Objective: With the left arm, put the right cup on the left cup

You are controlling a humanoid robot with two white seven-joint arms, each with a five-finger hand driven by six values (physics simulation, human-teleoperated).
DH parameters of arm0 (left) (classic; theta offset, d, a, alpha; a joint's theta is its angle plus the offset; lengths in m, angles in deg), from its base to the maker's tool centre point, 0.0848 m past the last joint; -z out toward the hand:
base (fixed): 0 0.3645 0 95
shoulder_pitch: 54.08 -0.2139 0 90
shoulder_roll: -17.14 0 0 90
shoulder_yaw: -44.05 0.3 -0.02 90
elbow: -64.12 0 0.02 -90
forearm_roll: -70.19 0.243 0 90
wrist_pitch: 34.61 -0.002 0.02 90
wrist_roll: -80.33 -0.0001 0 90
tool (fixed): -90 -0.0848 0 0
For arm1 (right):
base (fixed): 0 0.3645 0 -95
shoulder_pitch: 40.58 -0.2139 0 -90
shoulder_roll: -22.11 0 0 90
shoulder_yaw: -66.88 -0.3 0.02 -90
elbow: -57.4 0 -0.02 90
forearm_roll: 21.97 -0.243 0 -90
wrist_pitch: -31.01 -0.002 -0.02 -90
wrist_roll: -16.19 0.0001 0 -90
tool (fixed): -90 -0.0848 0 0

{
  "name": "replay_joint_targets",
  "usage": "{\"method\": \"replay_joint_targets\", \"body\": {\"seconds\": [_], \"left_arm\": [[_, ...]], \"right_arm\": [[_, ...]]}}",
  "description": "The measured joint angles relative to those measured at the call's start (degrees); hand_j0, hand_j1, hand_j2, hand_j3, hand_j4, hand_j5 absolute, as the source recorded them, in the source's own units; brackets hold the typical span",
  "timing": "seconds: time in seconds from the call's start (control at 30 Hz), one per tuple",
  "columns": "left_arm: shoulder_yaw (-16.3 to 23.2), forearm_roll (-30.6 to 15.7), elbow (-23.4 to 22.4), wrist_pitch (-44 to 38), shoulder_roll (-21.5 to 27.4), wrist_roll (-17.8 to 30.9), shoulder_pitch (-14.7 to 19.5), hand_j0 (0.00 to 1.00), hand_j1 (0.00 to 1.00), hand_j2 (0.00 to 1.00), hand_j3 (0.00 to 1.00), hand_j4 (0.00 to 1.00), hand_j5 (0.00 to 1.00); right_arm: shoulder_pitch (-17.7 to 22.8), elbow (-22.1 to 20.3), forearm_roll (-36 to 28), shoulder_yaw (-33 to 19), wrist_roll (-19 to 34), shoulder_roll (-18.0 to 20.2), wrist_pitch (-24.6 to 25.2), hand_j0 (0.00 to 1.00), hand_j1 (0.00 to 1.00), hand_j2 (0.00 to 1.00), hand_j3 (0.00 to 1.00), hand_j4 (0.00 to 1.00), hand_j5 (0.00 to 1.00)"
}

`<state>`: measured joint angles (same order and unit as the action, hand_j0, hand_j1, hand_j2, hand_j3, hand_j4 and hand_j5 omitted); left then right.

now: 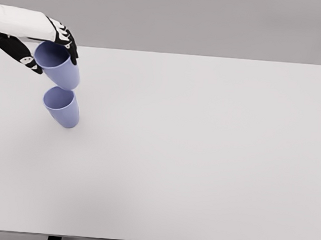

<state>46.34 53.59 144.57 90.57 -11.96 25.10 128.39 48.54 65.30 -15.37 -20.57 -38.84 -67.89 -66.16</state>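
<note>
The left hand [36, 41] gripped a lavender plastic cup [59, 65], its fingers [67, 37] curled around the rim; a second lavender cup [62, 107] stood just below.

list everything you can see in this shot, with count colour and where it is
held cup: 1, light purple, in the air at the far left, its base just above the mouth of the other cup
standing cup: 1, light purple, upright on the table at the left, directly below the held one
table: 1, white top, fills most of the view; dark leg tops show at the bottom edge
background: plain grey, beyond the far edge of the table
left hand: 1, white arm with black and white fingers, enters from the upper left, fingers curled around the rim of the held cup
right hand: not in view
</note>
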Motion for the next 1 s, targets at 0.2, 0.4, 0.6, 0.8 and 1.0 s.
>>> {"method": "replay_joint_targets", "body": {"seconds": [0.2,0.4,0.6,0.8,1.0], "left_arm": [[0.85,0.0,0.02,0.0,0.94,0.21,0.0,0.65,0.65,0.65,0.65,0.65,0.65],[1.51,0.0,-0.42,0.0,1.2,0.23,0.0,0.66,0.66,0.66,0.66,0.66,0.66],[1.95,0.0,-0.68,-0.01,1.29,0.24,-0.09,0.66,0.66,0.66,0.66,0.66,0.66],[2.38,0.11,-0.44,-0.01,2.3,0.24,-0.09,0.66,0.66,0.66,0.66,0.66,0.66],[2.63,0.12,0.09,0.0,3.16,0.24,-0.09,0.66,0.66,0.66,0.66,0.66,0.66]], "right_arm": [[0.0,0.01,0.0,0.0,0.0,0.0,0.0,1.0,1.0,1.0,1.0,1.0,1.0],[0.09,0.0,0.0,0.0,0.0,0.0,0.0,1.0,1.0,1.0,1.0,1.0,1.0],[0.0,0.01,0.0,0.0,0.0,0.0,0.0,1.0,1.0,1.0,1.0,1.0,1.0],[0.09,0.02,0.0,0.0,0.0,0.0,0.0,1.0,1.0,1.0,1.0,1.0,1.0],[0.09,0.01,0.0,0.0,0.0,0.0,0.0,1.0,1.0,1.0,1.0,1.0,1.0]]}}
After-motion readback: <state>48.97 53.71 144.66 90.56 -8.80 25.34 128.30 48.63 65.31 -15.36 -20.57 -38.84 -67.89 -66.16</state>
